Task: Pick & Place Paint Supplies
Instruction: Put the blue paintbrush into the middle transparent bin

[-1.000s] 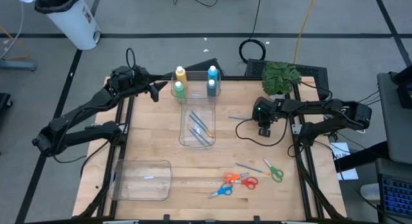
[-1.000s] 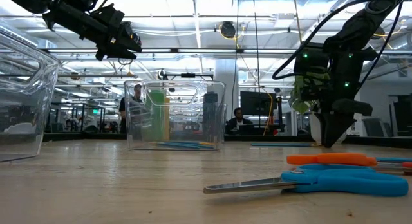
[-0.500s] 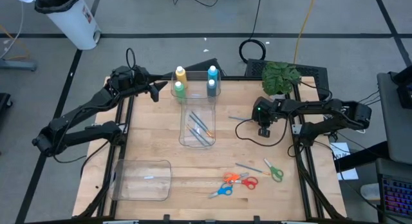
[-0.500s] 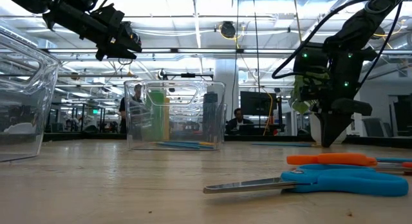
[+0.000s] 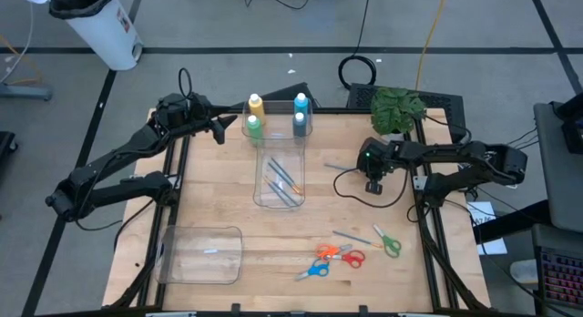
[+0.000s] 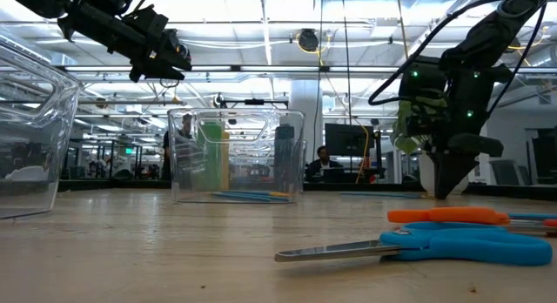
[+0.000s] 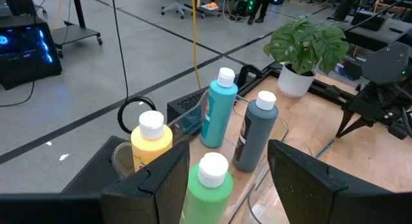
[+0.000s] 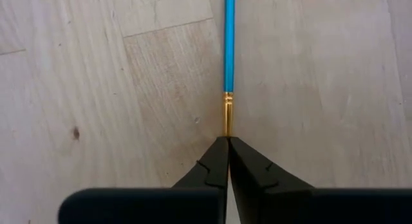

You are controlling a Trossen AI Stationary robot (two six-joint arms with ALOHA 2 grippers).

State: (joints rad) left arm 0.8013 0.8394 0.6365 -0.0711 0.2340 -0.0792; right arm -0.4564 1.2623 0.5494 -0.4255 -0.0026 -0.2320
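scissors (image 5: pixel 342 255) well clear of right pincer (image 8: pixel 228 141) clamped on blue brush (image 8: pixel 228 37)

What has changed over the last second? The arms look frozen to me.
Very little moved. The right gripper, down at the table, has pinched its fingers shut on the blue brush at its gold ferrule. The left gripper still hovers open beside the four paint bottles. The clear container and the scissors lie where they were.
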